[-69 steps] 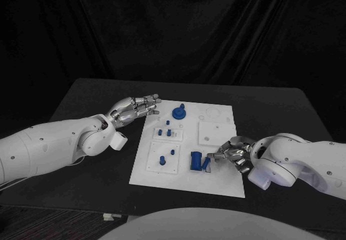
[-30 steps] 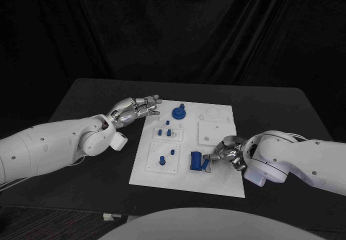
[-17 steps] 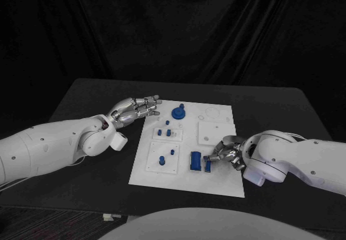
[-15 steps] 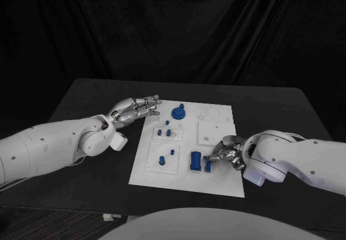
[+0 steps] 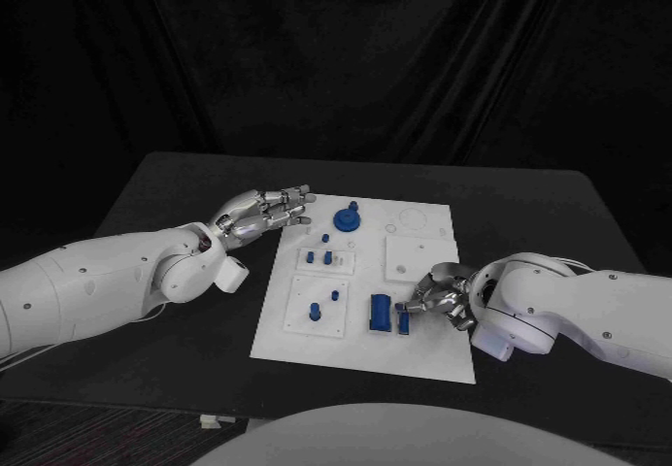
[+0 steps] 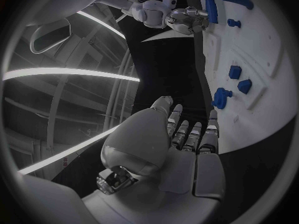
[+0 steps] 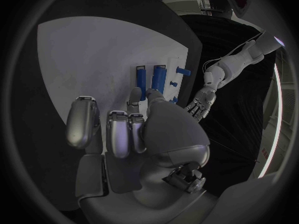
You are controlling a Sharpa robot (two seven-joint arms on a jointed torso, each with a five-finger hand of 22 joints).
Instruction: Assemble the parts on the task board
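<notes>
The white task board [image 5: 420, 345] lies in the middle of the table. My right hand [image 5: 441, 295] is at its near right part, fingertips pinching the end of a thin blue bar [image 5: 405, 322] that lies straight beside a wider blue block [image 5: 380, 313]. The right wrist view shows the thin bar [image 7: 142, 77] and the block [image 7: 159, 78] just past my right hand's fingertips [image 7: 134, 95]. My left hand [image 5: 263, 214] holds nothing, fingers extended at the board's far left corner, near a round blue knob [image 5: 349, 217]. The knob [image 6: 221, 97] lies just past that hand [image 6: 181, 149].
Several small blue pegs [image 5: 320, 258] stand in white sub-plates on the board's left half, with another peg [image 5: 316, 313] farther from me. A bare white square plate [image 5: 415, 258] sits just beyond my right hand. Black table [image 5: 183, 184] surrounds the board.
The thin blue bar was tilted in my right hand's fingers; it now lies straight beside the blue block. My right forearm has shifted slightly towards the board. The left hand has not moved.
</notes>
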